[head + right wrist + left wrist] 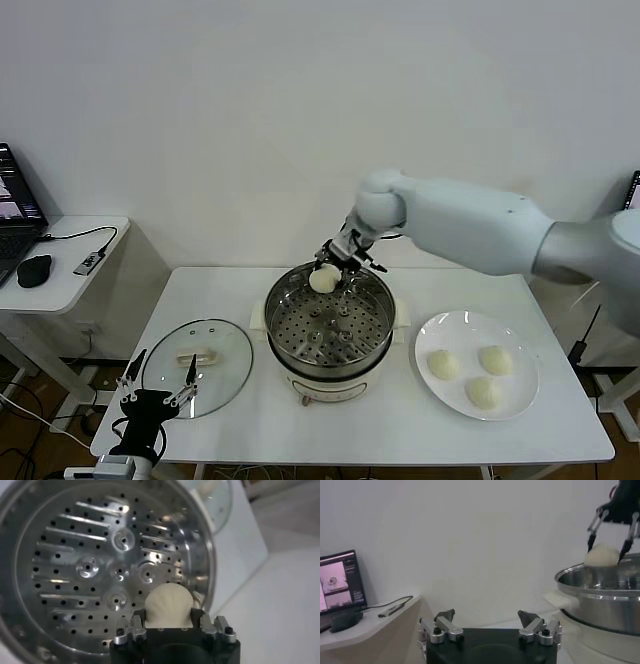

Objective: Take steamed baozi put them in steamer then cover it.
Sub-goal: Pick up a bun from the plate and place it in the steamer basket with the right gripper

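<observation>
My right gripper [331, 266] hangs over the far rim of the steamer [292, 345], shut on a cream-white baozi [324, 279]. The right wrist view shows that baozi [168, 605] pinched between the fingers [137, 621], above the perforated tray [95, 567]. From the left wrist view the same baozi [601, 555] hangs just above the steel rim [598, 581]. Three more baozi [481, 374] lie on the white plate [520, 402] to the right. The glass cover [220, 370] lies flat on the table left of the steamer. My left gripper [158, 381] waits open at the table's front left, by the cover.
A side desk [70, 280] at the far left holds a laptop [15, 215], a mouse [34, 270] and a cable. The wall stands close behind the table. The table's front edge [350, 455] runs just below the steamer and plate.
</observation>
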Robot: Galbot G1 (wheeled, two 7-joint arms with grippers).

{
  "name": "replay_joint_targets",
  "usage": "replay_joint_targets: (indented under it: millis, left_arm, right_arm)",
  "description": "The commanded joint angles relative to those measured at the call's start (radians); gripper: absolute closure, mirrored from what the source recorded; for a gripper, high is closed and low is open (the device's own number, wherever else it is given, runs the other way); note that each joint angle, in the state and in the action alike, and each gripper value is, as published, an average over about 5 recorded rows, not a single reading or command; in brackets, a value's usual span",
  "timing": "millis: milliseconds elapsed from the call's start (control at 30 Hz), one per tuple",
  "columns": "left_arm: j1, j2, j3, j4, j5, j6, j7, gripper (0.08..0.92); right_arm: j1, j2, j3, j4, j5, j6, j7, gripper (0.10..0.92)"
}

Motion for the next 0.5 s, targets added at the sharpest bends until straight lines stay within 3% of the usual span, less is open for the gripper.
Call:
replay_joint_targets:
  millis: [33,500]
  left_arm:
    - [-0.002,-0.001,-0.001,0.005,0.000,-0.001,0.001,0.177]
    - [0.000,-0.001,-0.001,0.002,0.000,-0.003,-0.001,0.177]
  right_arm:
    - [-0.057,0.071,-0.013,-0.088,-0.240,0.162,0.040,0.458]
    - [-0.082,0.098,0.007,-0.139,-0.299,0.225,0.071,0.428]
